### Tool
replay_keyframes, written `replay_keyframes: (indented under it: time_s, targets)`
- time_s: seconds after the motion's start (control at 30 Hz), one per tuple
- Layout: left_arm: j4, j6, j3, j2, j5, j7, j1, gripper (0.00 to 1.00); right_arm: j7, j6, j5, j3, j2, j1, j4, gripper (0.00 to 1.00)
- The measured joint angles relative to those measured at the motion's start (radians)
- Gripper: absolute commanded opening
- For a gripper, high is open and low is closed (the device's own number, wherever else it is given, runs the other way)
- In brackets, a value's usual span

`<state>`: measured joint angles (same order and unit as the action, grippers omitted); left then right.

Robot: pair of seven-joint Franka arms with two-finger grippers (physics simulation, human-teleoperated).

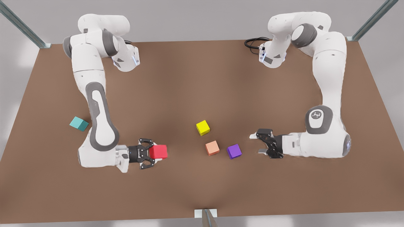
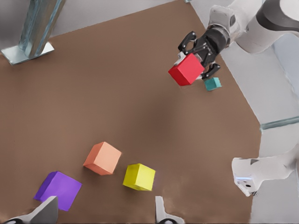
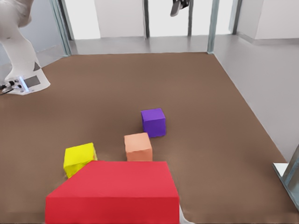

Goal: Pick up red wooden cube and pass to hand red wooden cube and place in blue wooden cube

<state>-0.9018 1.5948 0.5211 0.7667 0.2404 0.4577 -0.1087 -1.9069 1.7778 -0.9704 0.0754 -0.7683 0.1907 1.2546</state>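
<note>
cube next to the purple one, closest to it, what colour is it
Salmon-orange cube, beside the purple cube; clearest in the front view.

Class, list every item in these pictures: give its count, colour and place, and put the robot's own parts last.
red wooden cube: one, bright red, held in the right claw, above the table
blue wooden cube: one, teal, on the table at the front view's left
yellow cube: one, yellow, mid-table
orange cube: one, salmon-orange, just in front of the yellow cube
purple cube: one, purple, beside the orange cube
table: one, brown
right claw: one, black, shut on the red cube
left claw: one, black, open, near the purple cube
</note>
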Motion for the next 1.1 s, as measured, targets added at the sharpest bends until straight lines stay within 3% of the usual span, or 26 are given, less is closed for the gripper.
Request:
replay_keyframes:
  time_s: [0.1, 0.13, 0.2, 0.23, 0.3, 0.53, 0.7, 0.87, 1.1]
  targets:
    - [0.010, -0.142, -0.007, -0.104, -0.306, -0.059, -0.049, 1.00, 0.101, -0.026, 0.392, 0.056, 0.032, 0.007, -0.003, 0.72]
    - [-0.040, -0.182, -0.053, -0.169, -0.353, -0.079, -0.045, 1.00, 0.139, -0.032, 0.517, 0.064, 0.044, 0.011, -0.001, 0.73]
    - [-0.463, -0.149, -0.402, -0.483, -0.309, -0.116, 0.158, 1.00, 0.227, -0.041, 0.751, 0.069, 0.058, 0.014, 0.004, 0.72]
    - [-0.565, -0.129, -0.491, -0.552, -0.286, -0.133, 0.215, 1.00, 0.276, -0.044, 0.845, 0.069, 0.066, 0.014, 0.020, 0.72]
    - [-0.643, -0.095, -0.559, -0.573, -0.241, -0.164, 0.237, 1.00, 0.376, -0.040, 0.987, 0.068, 0.110, 0.015, 0.097, 0.72]
    - [-0.590, -0.050, -0.556, -0.487, -0.193, -0.251, 0.276, 1.00, 0.679, 0.157, 1.128, 0.064, 0.411, -0.080, 0.559, 0.72]
    - [-0.587, -0.040, -0.556, -0.471, -0.186, -0.296, 0.274, 1.00, 0.844, 0.360, 1.104, 0.065, 0.506, -0.203, 0.788, 0.73]
    - [-0.587, -0.035, -0.555, -0.455, -0.183, -0.329, 0.276, 1.00, 0.964, 0.452, 1.094, 0.066, 0.569, -0.289, 0.895, 0.73]
    - [-0.587, -0.034, -0.555, -0.433, -0.183, -0.363, 0.277, 1.00, 1.034, 0.510, 1.093, 0.068, 0.574, -0.383, 0.900, 0.74]
